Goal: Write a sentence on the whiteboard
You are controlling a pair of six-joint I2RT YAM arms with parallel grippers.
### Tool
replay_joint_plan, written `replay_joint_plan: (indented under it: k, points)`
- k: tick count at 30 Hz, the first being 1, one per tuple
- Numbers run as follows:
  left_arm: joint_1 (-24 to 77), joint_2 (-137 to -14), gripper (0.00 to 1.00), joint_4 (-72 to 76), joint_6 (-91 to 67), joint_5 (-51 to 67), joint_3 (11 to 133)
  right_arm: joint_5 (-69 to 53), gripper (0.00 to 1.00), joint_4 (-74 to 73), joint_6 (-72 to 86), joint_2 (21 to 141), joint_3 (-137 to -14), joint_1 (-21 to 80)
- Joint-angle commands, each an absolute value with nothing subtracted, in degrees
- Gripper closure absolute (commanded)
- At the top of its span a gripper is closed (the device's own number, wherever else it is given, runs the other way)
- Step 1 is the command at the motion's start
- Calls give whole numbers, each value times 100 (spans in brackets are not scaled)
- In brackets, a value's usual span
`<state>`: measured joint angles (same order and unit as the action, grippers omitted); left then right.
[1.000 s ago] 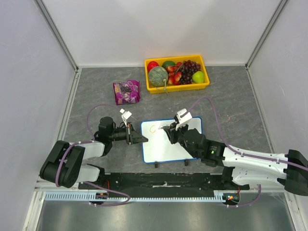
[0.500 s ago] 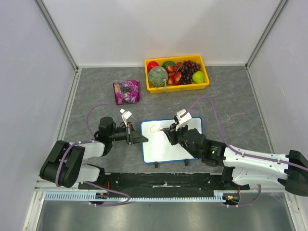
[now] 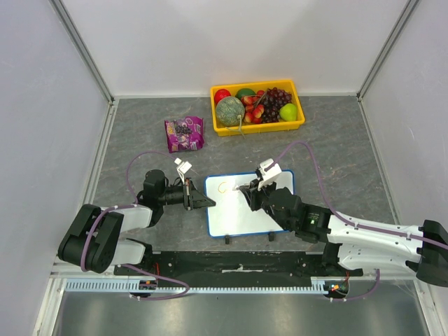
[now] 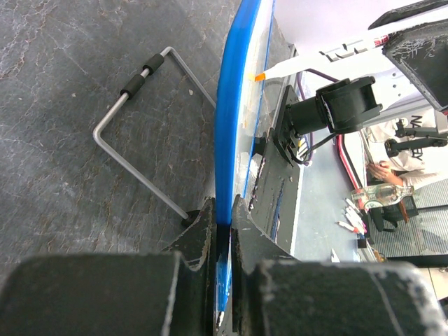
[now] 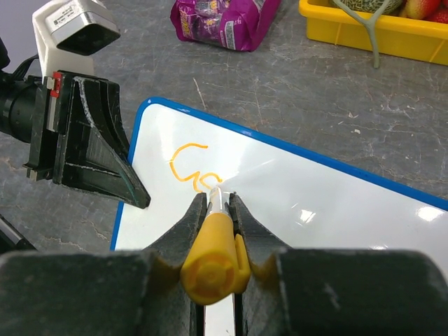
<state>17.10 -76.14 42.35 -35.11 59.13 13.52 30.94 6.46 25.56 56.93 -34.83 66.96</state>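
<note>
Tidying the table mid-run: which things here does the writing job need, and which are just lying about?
In use: whiteboard, orange writing, marker in right gripper, left gripper clamping the board's edge.
Lying about: fruit tray, purple snack bag.

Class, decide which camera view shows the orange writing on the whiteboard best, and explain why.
Right wrist: the orange writing is large on the whiteboard, strokes clear beside the marker. The top view shows only a tiny faint mark. The left wrist sees the board edge-on, hiding it.

On whiteboard (image 5: 315, 203), orange sentence (image 5: 185, 164) reads "G"; bag (image 5: 224, 21) print illegible
</note>
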Motion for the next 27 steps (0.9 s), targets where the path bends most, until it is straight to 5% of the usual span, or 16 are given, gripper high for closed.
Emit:
replay_joint_plan:
  k: [1,27]
  points:
    - [1714,-7708,98,4096,-3278,5599,1415,3516,100,703,2505,5686,-3533,6662]
    - [1723,-7708,98,4104,-3278,5607,1415,3498,100,853,2549,5431,-3480,6653]
